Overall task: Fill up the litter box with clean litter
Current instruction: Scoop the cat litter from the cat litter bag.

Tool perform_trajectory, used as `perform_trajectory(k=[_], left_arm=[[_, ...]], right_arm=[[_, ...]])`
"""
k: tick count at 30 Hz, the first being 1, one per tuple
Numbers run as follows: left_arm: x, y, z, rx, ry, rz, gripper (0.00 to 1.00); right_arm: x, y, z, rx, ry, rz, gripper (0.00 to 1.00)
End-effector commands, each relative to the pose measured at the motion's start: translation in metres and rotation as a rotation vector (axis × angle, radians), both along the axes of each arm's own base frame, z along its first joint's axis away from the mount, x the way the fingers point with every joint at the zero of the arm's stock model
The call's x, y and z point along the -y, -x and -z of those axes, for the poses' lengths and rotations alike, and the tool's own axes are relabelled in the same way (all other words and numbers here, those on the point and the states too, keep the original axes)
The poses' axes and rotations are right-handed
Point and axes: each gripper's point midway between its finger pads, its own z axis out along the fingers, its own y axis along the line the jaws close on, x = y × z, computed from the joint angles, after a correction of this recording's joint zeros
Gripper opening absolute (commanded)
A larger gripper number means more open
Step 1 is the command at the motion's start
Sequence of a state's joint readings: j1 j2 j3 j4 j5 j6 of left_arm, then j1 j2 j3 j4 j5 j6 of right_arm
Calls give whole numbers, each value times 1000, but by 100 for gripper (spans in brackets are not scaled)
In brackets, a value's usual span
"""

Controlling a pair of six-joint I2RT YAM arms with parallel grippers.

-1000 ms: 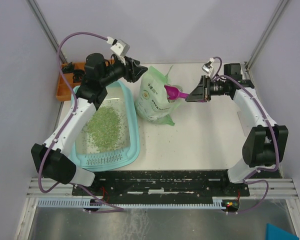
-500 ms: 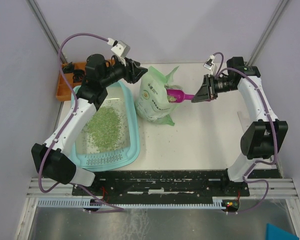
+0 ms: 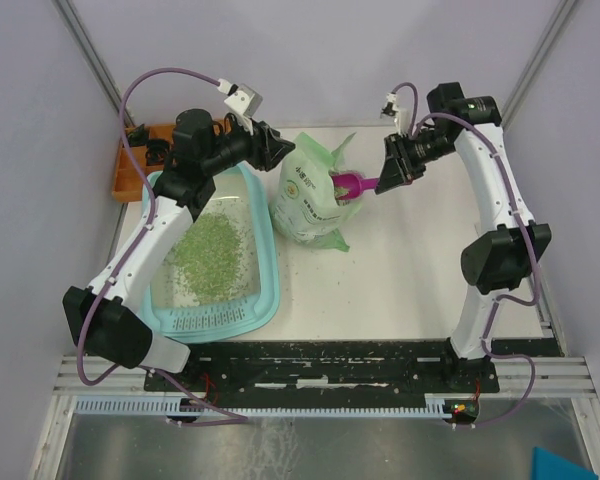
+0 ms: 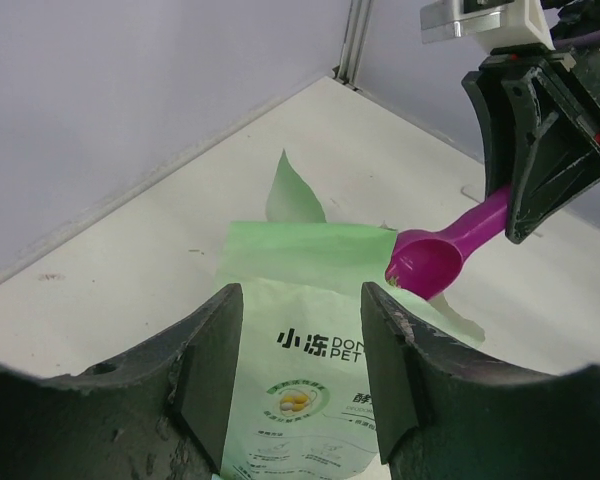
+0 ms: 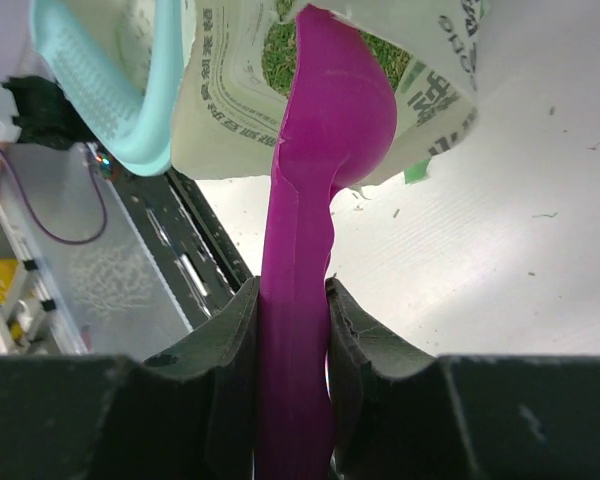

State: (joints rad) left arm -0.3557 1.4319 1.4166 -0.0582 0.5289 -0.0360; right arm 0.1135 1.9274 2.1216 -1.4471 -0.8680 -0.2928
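The light-teal litter box (image 3: pixel 266 268) lies at the left, with a patch of green clean litter (image 3: pixel 208 255) spread over its floor. To its right stands a pale green printed bag (image 3: pixel 305 200), open at the top. My right gripper (image 3: pixel 387 178) is shut on the handle of a magenta scoop (image 3: pixel 348 186). In the right wrist view the scoop (image 5: pixel 325 140) has its bowl at the bag's mouth (image 5: pixel 230 100), and granules (image 5: pixel 278 45) show inside. My left gripper (image 3: pixel 278 148) hovers open at the bag's upper left; the bag (image 4: pixel 310 350) shows between its fingers (image 4: pixel 208 370).
An orange compartment tray (image 3: pixel 128 172) sits at the back left corner behind the litter box. A few stray granules (image 3: pixel 310 246) lie on the white table by the bag's foot. The black mounting rail (image 3: pixel 320 360) runs along the near edge.
My right gripper has turned but hardly shifted, keeping the scoop's bowl in the bag's open mouth. The left arm and the litter box have not moved.
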Motion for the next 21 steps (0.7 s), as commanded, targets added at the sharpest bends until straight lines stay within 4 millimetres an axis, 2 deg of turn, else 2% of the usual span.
perform_trajectory(k=[1,5,12,21], left_arm=[[-1,1,-13,65,-9,0,58],[0,1,-13,65,-9,5,58],[3,2,-9,57,-1,21,58],[6,6,-4,44,5,45,57]], right_arm=[[-5,17,-3,60,165,-99,2],[-12,6,-5,77,171,-54,2],[-25,-25,-22,152,103,61,2],[-40,-41,-35,171,39,98,2]])
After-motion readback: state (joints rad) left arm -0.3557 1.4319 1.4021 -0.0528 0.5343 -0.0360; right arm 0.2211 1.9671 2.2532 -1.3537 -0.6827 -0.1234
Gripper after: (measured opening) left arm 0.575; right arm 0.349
